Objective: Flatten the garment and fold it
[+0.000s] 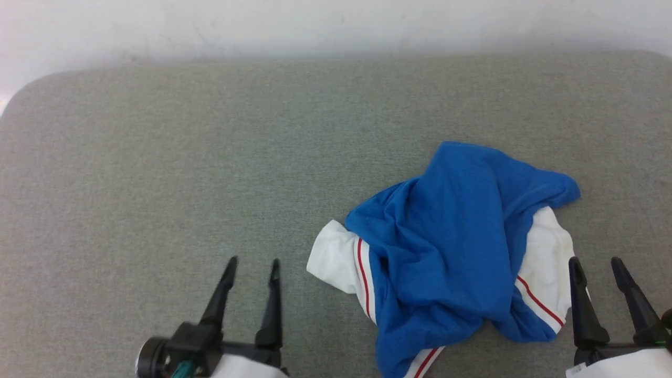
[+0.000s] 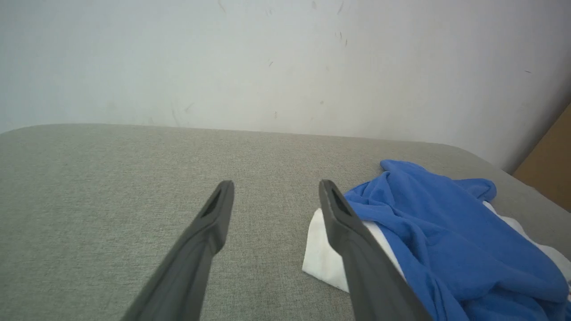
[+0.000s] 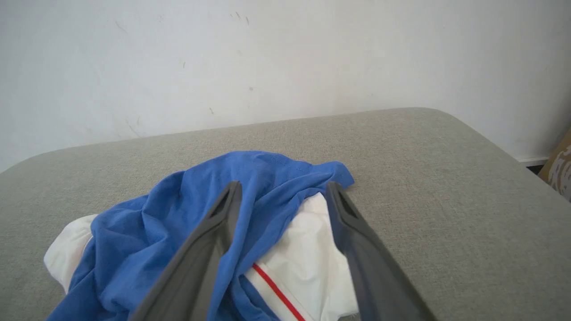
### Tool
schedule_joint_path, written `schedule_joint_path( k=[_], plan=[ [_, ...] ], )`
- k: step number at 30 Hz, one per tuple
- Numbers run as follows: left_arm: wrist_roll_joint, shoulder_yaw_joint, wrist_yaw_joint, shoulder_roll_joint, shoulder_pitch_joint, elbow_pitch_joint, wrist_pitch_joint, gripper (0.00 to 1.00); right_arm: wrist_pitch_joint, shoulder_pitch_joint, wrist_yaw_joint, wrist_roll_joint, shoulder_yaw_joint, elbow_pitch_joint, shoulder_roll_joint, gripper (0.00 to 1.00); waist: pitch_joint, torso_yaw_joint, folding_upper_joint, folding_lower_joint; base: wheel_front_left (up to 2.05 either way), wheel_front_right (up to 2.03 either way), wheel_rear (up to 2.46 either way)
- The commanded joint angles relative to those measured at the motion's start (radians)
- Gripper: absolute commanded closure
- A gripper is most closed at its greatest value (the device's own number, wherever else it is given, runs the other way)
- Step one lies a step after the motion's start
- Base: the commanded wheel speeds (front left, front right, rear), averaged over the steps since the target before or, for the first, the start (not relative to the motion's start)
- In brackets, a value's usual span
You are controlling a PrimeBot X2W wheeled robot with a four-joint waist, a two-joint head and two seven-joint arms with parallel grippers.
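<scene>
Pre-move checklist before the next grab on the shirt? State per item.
1. left pincer open, nothing in it: ok.
2. right pincer open: ok.
3. right pincer clear of the cloth: cannot tell; it overlaps the white sleeve in the head view.
4. garment flat: not ok, bunched in a heap.
5. collar or hem findable: cannot tell, folds hide them.
6. garment resting on the grey surface: ok.

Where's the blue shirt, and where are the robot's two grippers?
Shirt (image 1: 451,236): head view, on its blue middle.
Left gripper (image 1: 253,261): head view, between its fingertips.
Right gripper (image 1: 596,261): head view, between its fingertips.
</scene>
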Motion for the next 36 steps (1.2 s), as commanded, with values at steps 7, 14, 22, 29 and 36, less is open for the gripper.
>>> schedule_joint_path(
  k=[7, 14, 22, 29, 36],
  plan=[
    [0.029, -0.091, -0.112, 0.066, -0.188, 0.114, 0.292, 0.00, 0.013, -0.054, -0.001, -0.008, -0.008, -0.015, 0.004, 0.00, 0.013, -0.003, 0.0000, 0.0001, 0.00, 0.00, 0.00],
    [0.013, -0.157, -0.163, 0.116, -0.341, 0.213, 0.557, 0.00, 0.032, -0.067, -0.001, -0.005, 0.013, -0.017, 0.004, 0.00, 0.037, -0.017, 0.0000, 0.0001, 0.00, 0.00, 0.00],
    [-0.025, -0.204, -0.175, 0.142, -0.421, 0.294, 0.671, 0.00, 0.037, -0.085, -0.001, -0.002, 0.021, -0.002, 0.004, 0.00, 0.078, -0.051, 0.0000, 0.0001, 0.00, 0.00, 0.00],
    [-0.045, -0.216, -0.174, 0.138, -0.449, 0.394, 0.785, 0.00, 0.036, -0.104, -0.001, 0.001, 0.023, 0.004, 0.004, 0.00, 0.105, -0.068, 0.0000, 0.0001, 0.00, 0.00, 0.00],
    [-0.150, -0.254, -0.179, 0.091, -0.420, 0.443, 0.937, 1.00, 0.034, -0.119, -0.001, 0.009, 0.031, 0.028, 0.004, 0.00, 0.109, -0.073, 0.0000, 0.0001, 0.00, 0.00, 0.00]
  ],
)
